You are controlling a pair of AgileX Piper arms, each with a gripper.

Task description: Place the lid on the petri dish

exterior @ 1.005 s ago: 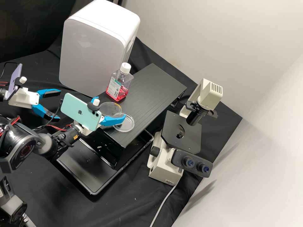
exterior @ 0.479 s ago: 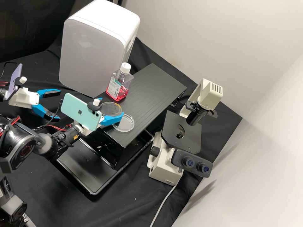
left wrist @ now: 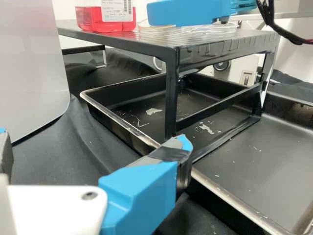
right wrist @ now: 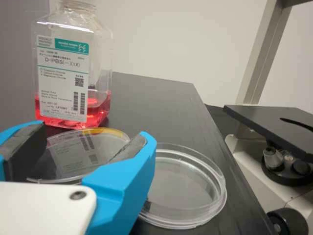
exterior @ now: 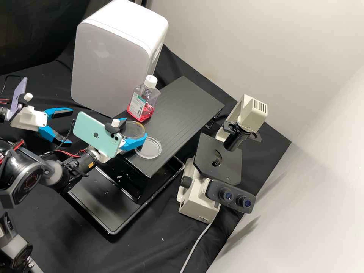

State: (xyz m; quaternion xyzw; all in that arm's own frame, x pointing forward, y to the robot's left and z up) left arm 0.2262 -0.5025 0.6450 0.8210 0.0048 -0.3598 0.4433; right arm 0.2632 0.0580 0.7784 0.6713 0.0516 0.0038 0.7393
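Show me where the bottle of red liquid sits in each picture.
High view: bottle on the black shelf, beside the white box.
Left wrist view: its red base atop that shelf.
Right wrist view: bottle just behind the lid.
Shared landmark: the black shelf.

1. Centre of the surface (exterior: 159,242): a tray (exterior: 100,203) lies flat, and a raised rack (exterior: 182,110) stands in it.
2. Up on the rack, the bottle (exterior: 142,100) stands at the back left corner and the petri dish (exterior: 148,148) lies near the front edge.
3. The lid (exterior: 133,128) sits between the jaws of the right gripper (right wrist: 85,144), just left of the dish, between dish and bottle.
4. Behind the rack, to the left, stands a box (exterior: 113,53).
5. Right of rack and tray stands a microscope (exterior: 220,170).
6. Far left, the left gripper (exterior: 70,126) hangs well apart from the rack.
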